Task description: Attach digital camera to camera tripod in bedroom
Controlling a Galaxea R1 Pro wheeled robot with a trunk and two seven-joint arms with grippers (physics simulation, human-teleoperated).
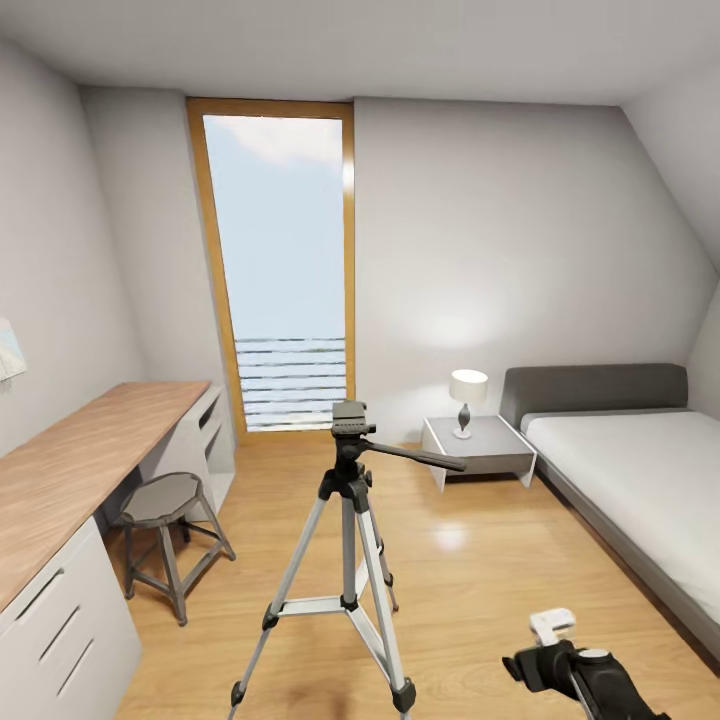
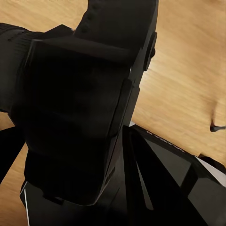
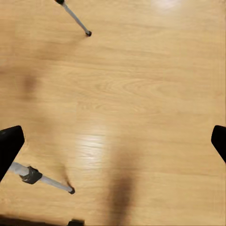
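Head view: the camera tripod (image 1: 348, 560) stands on the wood floor, centred before the robot, its mounting head bare.

The right tool (image 3: 113, 141) hangs over the floor with fingers spread wide and nothing between them, probably kept free to steady the tripod, whose feet show beneath it. In the left wrist view a chunky black body, likely the digital camera (image 2: 75, 113), sits right against the lens, seemingly carried for mounting; whether the left tool grips it I cannot tell.
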